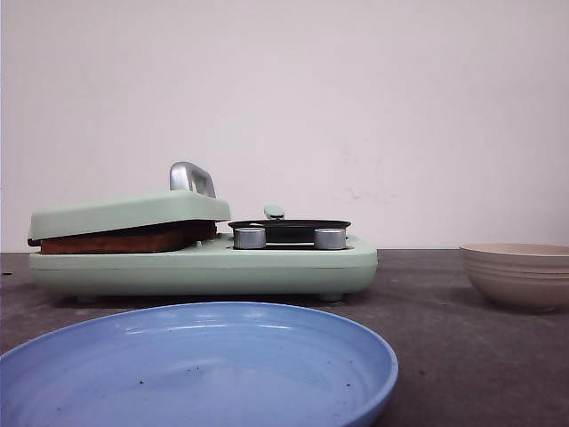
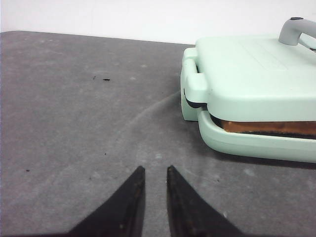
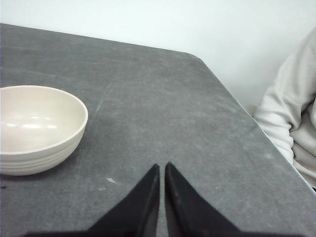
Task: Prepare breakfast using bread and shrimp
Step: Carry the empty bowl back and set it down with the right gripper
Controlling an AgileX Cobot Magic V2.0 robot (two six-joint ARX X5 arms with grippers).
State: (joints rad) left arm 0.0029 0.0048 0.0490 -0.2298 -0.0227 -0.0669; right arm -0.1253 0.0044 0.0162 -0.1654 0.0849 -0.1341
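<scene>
One slice of bread shows only as a brown crust edge [image 1: 116, 240] [image 2: 269, 127], pressed under the lowered lid [image 1: 133, 212] of a mint-green breakfast maker [image 1: 204, 267]. No shrimp is in view. My left gripper [image 2: 155, 168] hovers over bare table a little way off the maker's corner. Its fingers stand only a narrow gap apart, with nothing between them. Beside a beige bowl [image 3: 49, 148], my right gripper [image 3: 162, 165] is shut and empty, low over the table. Neither gripper appears in the front view.
A small black pan [image 1: 289, 227] sits on the maker's right half, behind two metal knobs [image 1: 250, 237]. An empty blue plate [image 1: 196, 365] lies at the front and the beige bowl [image 1: 518, 276] at the right. A person's sleeve [image 3: 291, 123] shows past the table edge.
</scene>
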